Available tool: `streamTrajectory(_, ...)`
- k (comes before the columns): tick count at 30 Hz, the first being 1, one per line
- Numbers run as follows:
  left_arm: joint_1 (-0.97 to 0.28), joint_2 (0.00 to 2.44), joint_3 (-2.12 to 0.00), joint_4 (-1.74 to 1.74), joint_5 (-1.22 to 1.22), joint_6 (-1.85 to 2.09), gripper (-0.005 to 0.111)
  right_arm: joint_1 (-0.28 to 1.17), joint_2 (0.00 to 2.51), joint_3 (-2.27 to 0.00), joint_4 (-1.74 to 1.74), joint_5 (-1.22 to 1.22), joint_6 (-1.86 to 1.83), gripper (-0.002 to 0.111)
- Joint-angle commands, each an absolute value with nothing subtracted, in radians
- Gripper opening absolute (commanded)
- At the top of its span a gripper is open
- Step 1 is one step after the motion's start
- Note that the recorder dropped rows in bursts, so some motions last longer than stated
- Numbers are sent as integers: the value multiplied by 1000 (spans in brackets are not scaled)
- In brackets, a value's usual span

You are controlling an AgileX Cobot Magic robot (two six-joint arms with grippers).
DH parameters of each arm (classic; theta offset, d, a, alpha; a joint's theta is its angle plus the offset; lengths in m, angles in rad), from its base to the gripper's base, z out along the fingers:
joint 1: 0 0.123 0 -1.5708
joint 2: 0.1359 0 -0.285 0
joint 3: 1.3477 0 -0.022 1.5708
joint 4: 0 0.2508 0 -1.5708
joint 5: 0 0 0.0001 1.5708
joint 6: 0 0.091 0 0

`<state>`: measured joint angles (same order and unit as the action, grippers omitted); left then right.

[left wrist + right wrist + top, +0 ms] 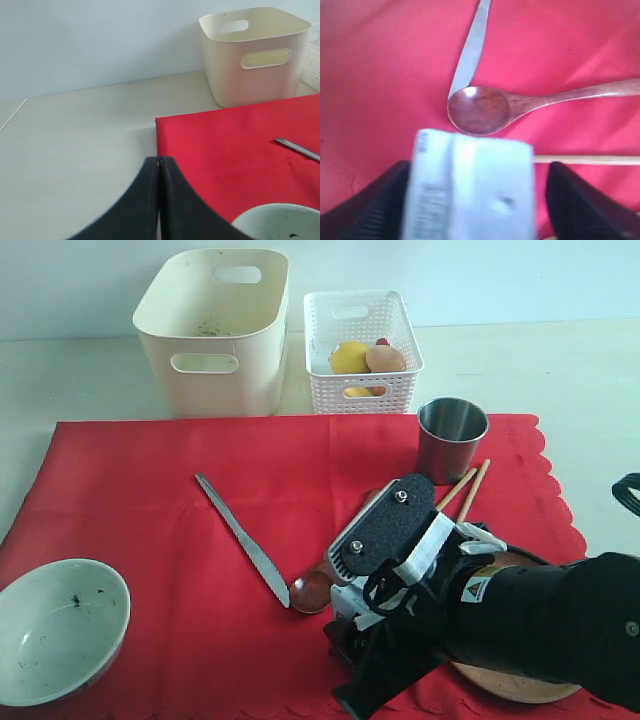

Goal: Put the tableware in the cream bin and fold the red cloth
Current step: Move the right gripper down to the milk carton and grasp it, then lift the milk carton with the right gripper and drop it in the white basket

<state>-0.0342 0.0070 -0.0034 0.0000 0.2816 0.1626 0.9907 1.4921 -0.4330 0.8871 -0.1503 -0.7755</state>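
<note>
Carton removal judged in hand: right gripper (480,210) is set astride milk carton (470,170) on red cloth (380,75); whether it is gripped cannot be told. Left gripper (159,165) is closed, empty. Wooden spoon (480,110) is seen on the cloth, unbinned. Firm closure is required before lifting.

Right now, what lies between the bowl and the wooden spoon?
Mostly bare red cloth, then the knife with its end beside the spoon; the exterior view shows it.
</note>
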Motion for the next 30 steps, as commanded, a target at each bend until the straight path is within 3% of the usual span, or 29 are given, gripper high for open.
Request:
streamTrajectory(1, -32, 0, 0, 0, 275, 157, 0, 994, 1500, -426, 880, -198, -756, 30)
streamTrajectory(6, -32, 0, 0, 0, 275, 157, 0, 994, 1500, -426, 885, -206, -720, 0)
streamTrajectory(30, -32, 0, 0, 0, 275, 157, 0, 994, 1500, -631, 879, -154, -602, 0)
